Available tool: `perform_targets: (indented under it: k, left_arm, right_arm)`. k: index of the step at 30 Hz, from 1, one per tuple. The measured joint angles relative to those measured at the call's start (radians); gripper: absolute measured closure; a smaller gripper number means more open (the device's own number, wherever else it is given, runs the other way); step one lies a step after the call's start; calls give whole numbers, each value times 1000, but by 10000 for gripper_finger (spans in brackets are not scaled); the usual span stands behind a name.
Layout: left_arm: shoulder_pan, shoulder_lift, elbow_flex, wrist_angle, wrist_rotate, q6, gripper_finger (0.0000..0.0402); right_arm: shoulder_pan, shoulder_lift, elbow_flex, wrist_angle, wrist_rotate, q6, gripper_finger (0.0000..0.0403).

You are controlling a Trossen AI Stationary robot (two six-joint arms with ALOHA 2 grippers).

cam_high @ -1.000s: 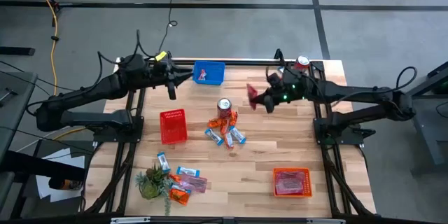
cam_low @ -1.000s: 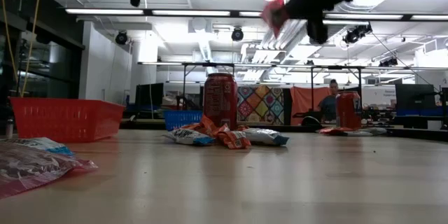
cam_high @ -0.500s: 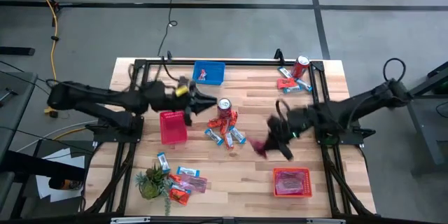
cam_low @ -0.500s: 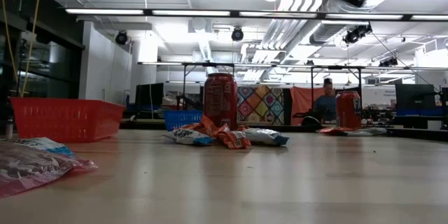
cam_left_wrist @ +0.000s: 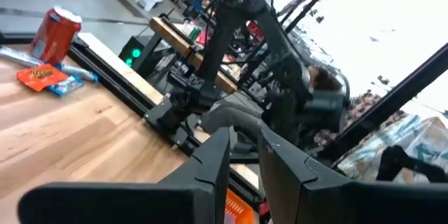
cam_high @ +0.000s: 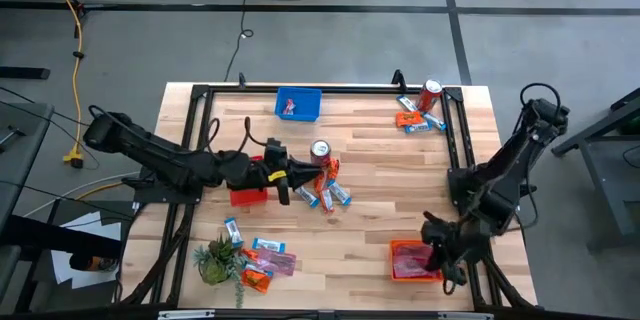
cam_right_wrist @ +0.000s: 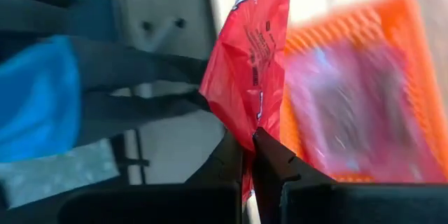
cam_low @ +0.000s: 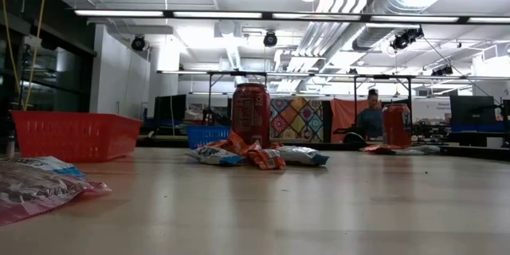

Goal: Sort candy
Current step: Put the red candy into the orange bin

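Small wrapped candy packets lie in a pile (cam_high: 322, 190) beside a red can (cam_high: 320, 150), in a second cluster (cam_high: 258, 257) near the plant, and in a third (cam_high: 412, 117) at the far right corner. My left gripper (cam_high: 284, 180) hovers between the red basket (cam_high: 247, 182) and the centre pile, its fingers slightly open on nothing (cam_left_wrist: 245, 150). My right gripper (cam_high: 438, 256) is over the orange basket (cam_high: 417, 260), shut on a pink-red packet (cam_right_wrist: 252, 56). The orange basket (cam_right_wrist: 364, 98) holds more pink-red packets. My right gripper pinches the pink-red packet by one end (cam_right_wrist: 246, 122) between its two fingers. The rest of the packet sticks out beyond the fingertips. It is lifted clear, over the orange basket's edge (cam_right_wrist: 308, 35).
A blue basket (cam_high: 298, 103) with a packet inside sits at the far edge. A second red can (cam_high: 430, 90) stands at the far right corner and a small green plant (cam_high: 215, 260) near the front left. A black frame rail runs around the table.
My right gripper has carried the pink-red packet from just right of the centre pile across to the near right, and now stands over the orange basket. My left gripper has swung from the far left by the blue basket down toward the centre pile beside the red basket.
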Motion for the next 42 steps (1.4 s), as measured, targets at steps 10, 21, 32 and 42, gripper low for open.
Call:
perform_targets:
  k: [10,21,32,42]
  left_arm:
    - [12,-43,1,-9,-3,26,339]
    - [10,-51,1,-5,8,26,339]
    - [10,-51,1,-5,47,27,339]
    - [10,-51,1,-10,74,27,339]
  right_arm:
    - [-81,235,99,-228,-174,-161,403]
    - [-94,504,322,-479,-151,-434,390]
    - [-91,520,424,-534,-37,-490,235]
    - [-26,434,583,-668,114,-338,127]
